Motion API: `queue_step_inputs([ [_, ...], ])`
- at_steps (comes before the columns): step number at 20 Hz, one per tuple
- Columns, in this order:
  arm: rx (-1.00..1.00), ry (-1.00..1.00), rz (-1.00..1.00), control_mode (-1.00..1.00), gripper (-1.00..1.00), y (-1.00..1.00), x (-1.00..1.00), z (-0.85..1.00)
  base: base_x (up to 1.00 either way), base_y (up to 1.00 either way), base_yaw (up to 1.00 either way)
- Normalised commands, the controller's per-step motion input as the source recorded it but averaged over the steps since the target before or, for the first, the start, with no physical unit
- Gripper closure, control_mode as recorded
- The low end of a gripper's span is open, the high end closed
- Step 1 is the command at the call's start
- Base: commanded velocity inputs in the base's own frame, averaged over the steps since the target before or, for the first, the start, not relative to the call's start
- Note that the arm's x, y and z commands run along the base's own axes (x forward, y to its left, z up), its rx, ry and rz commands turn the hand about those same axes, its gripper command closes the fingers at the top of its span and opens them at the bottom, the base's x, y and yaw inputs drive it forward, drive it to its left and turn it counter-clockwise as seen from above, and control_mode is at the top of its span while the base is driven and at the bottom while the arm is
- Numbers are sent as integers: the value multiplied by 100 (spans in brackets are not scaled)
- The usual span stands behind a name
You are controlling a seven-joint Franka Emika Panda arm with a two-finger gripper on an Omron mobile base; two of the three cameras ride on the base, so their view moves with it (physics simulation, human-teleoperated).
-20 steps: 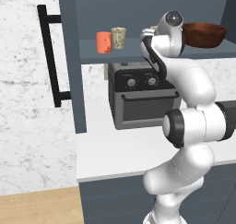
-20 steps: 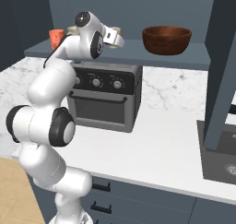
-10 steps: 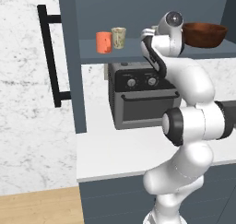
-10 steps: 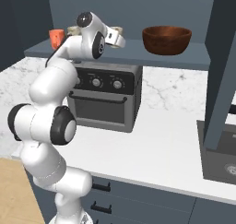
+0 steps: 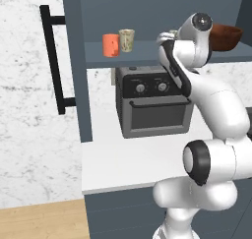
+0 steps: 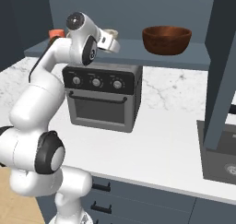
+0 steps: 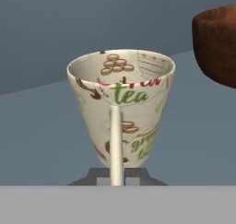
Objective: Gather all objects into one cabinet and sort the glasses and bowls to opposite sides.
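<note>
The elbow has dropped over the last second, but the arm has kept its reach up to the cabinet shelf [image 5: 147, 50], with maybe the slightest easing of the wrist. In the hand view a beige patterned cup [image 7: 120, 105] stands right in front of the pincer [image 7: 117, 176], upright, handle turned toward the camera, base just above the dark finger tips. Whether the fingers are clamped on it or only close to it I cannot tell.

The orange mug [image 5: 110, 44] and the other beige cup [image 5: 126, 40] stand together at the shelf's left end; the wide dark bowl [image 6: 167, 39] sits well apart on the right.

If this cup is to join the others, it looks best kept level and carried left, low over the shelf, so it stays clear of the bowl's rim close on the hand's right. There's open shelf between the two groups, the toaster oven [image 6: 102, 95] below on the table [image 6: 170, 135], and the cabinet door [image 5: 34, 95] swung wide on the left.
</note>
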Motion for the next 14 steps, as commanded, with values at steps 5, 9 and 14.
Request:
queue_step_inputs([
  [5, 0, -2, 5, -100, 100, 65, -36, 0, 0, 0, 0],
  [9, 0, 0, 12, -100, 100, 75, -19, 0, 0, 0, 0],
  [14, 0, 0, 12, -100, 100, 61, -2, 0, 0, 0, 0],
])
